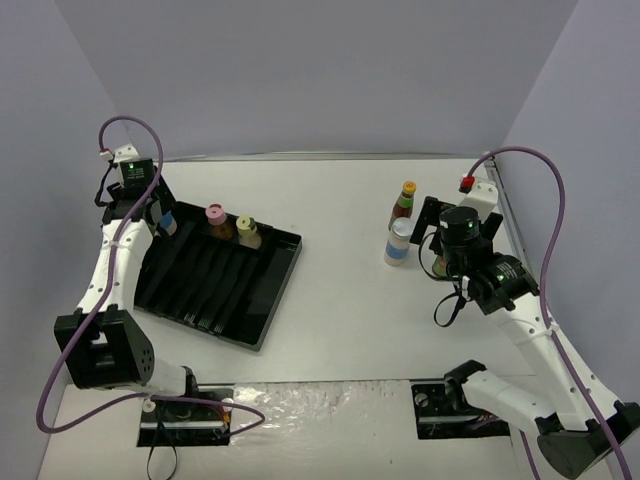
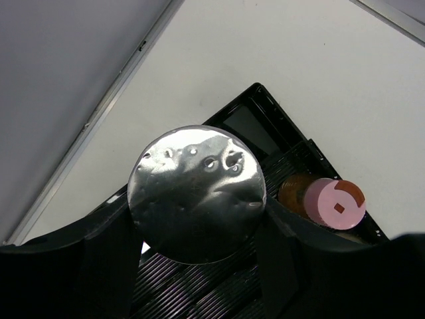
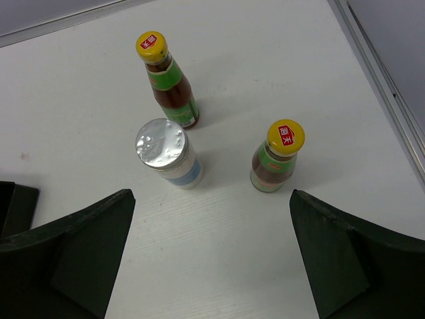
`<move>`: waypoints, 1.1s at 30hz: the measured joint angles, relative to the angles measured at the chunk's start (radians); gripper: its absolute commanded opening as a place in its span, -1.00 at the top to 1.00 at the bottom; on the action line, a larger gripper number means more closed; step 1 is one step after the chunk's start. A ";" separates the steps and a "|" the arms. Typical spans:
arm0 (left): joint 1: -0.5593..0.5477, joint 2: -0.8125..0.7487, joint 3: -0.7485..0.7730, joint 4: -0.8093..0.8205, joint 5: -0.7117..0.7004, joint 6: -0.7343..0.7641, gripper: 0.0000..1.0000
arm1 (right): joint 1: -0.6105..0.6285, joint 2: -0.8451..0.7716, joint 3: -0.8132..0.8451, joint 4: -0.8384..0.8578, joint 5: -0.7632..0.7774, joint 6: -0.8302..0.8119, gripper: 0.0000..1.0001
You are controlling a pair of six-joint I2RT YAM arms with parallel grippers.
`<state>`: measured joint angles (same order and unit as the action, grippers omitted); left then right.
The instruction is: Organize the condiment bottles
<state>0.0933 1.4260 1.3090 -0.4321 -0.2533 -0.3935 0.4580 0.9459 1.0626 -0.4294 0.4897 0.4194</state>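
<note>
My left gripper (image 1: 152,207) is shut on a silver-lidded bottle with a blue-white label (image 1: 167,221), held upright over the far left corner of the black ridged tray (image 1: 287,268). In the left wrist view its lid (image 2: 196,193) fills the gap between my fingers. A pink-capped bottle (image 1: 216,221) (image 2: 334,205) and a pale-yellow-capped bottle (image 1: 247,231) stand in the tray's far end. My right gripper (image 3: 211,196) is open and empty, short of a second silver-lidded bottle (image 3: 166,153) (image 1: 399,242) and two dark bottles with yellow caps (image 3: 171,83) (image 3: 276,159). The top view shows one of the dark bottles only in part.
The tray's ridged grooves (image 2: 219,286) run toward the near side with nothing standing in them. Grey walls close in the table at the back and on both sides. The table's right edge (image 3: 385,86) runs close to the right-hand dark bottle.
</note>
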 measured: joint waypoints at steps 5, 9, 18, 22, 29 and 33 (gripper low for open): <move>0.000 0.064 0.000 0.060 0.029 -0.005 1.00 | 0.000 0.000 -0.004 0.003 0.000 0.000 -1.00; 0.000 0.116 0.000 0.101 0.040 -0.004 1.00 | 0.000 0.000 -0.009 0.007 -0.001 0.000 -1.00; 0.000 0.195 0.000 0.180 0.047 0.019 1.00 | 0.000 -0.012 -0.041 0.014 -0.006 0.001 -1.00; 0.000 0.204 -0.011 0.231 0.048 0.022 1.00 | 0.000 -0.017 -0.043 0.015 -0.008 0.001 -1.00; 0.000 0.243 -0.063 0.302 0.060 0.025 1.00 | 0.000 -0.025 -0.055 0.016 -0.008 0.001 -1.00; 0.000 0.263 -0.095 0.345 0.066 0.031 1.00 | 0.000 -0.026 -0.056 0.017 -0.008 0.001 -1.00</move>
<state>0.0929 1.6894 1.2139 -0.0871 -0.1869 -0.3629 0.4580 0.9199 1.0069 -0.4125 0.4816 0.4202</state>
